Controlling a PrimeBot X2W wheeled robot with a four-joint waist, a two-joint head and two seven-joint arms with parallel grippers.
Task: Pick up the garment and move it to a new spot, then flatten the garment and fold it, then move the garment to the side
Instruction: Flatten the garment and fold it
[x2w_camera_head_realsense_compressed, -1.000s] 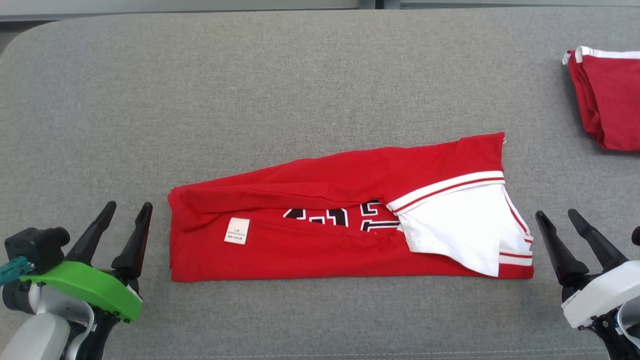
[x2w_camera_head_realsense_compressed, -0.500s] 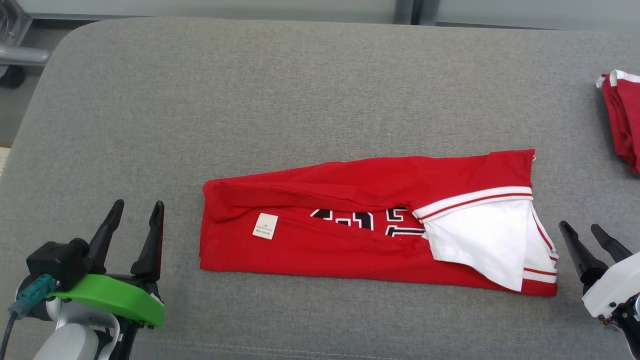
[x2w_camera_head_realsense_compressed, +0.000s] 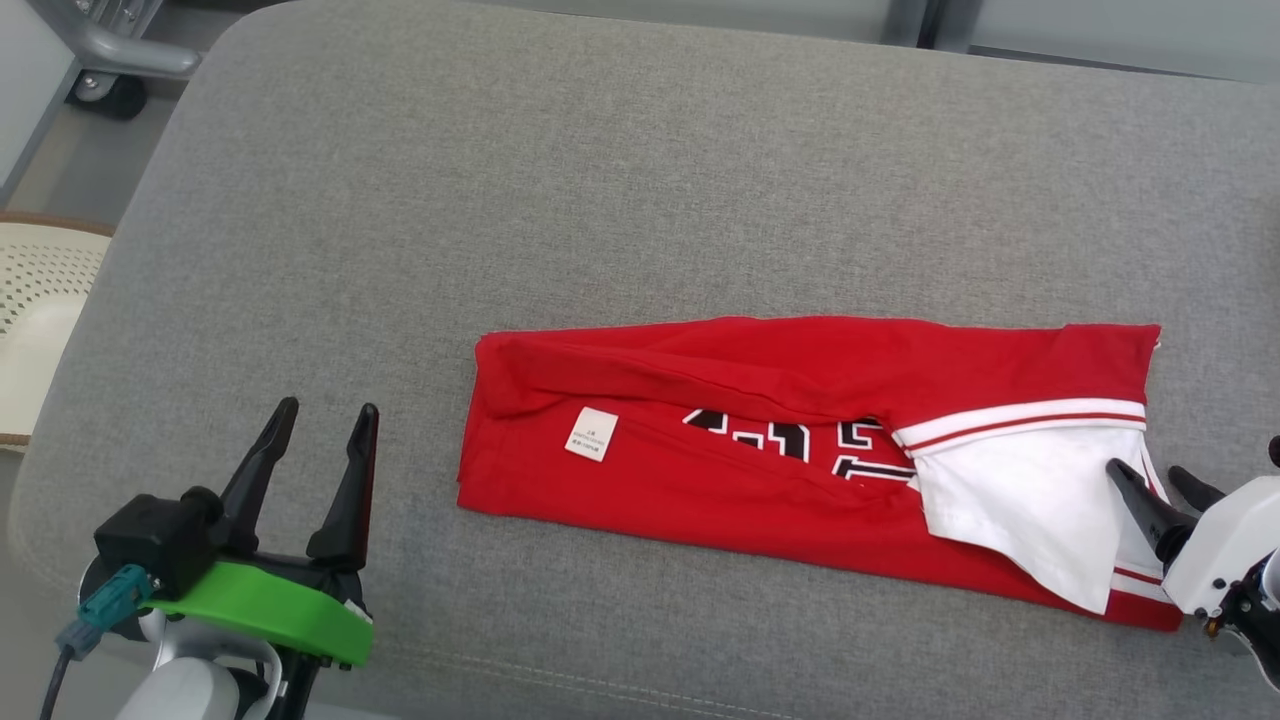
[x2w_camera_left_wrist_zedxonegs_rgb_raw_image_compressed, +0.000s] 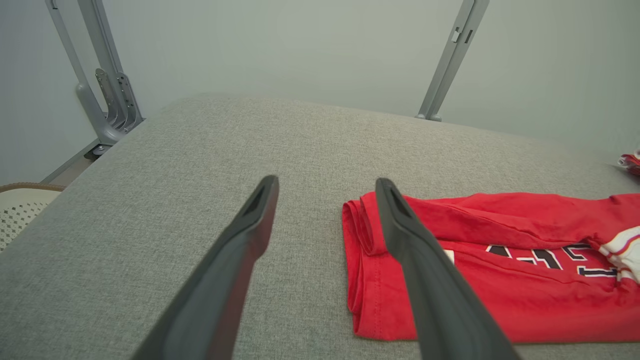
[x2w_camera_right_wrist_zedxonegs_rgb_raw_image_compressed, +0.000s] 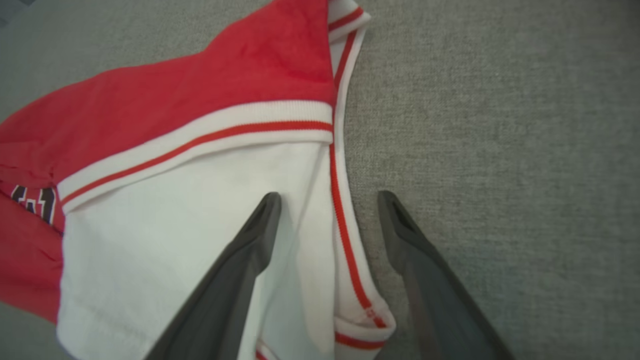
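The garment (x2w_camera_head_realsense_compressed: 760, 470) is a red jersey with black-and-white lettering, folded into a long strip across the grey cushion (x2w_camera_head_realsense_compressed: 600, 180). A white panel with red-striped trim (x2w_camera_head_realsense_compressed: 1010, 490) lies at its right end. My right gripper (x2w_camera_head_realsense_compressed: 1148, 470) is open at that end. In the right wrist view, the right gripper (x2w_camera_right_wrist_zedxonegs_rgb_raw_image_compressed: 330, 196) straddles the striped edge (x2w_camera_right_wrist_zedxonegs_rgb_raw_image_compressed: 345, 220), with one finger over white cloth and the other over bare cushion. My left gripper (x2w_camera_head_realsense_compressed: 327, 410) is open above the cushion, left of the garment's folded end and apart from it. The left wrist view has the left gripper (x2w_camera_left_wrist_zedxonegs_rgb_raw_image_compressed: 326, 182) beside the garment (x2w_camera_left_wrist_zedxonegs_rgb_raw_image_compressed: 475, 220).
The cushion's left edge is rounded. Beyond it stand a cream perforated basket (x2w_camera_head_realsense_compressed: 40, 290) and a grey metal frame on a wheel (x2w_camera_head_realsense_compressed: 110, 60). A scrap of another red cloth (x2w_camera_left_wrist_zedxonegs_rgb_raw_image_compressed: 631, 161) shows at the far right of the left wrist view.
The head camera has swung left, shifting the whole picture rightward, and the other red garment has left the frame. My right gripper has come in from beside the garment to over its white end.
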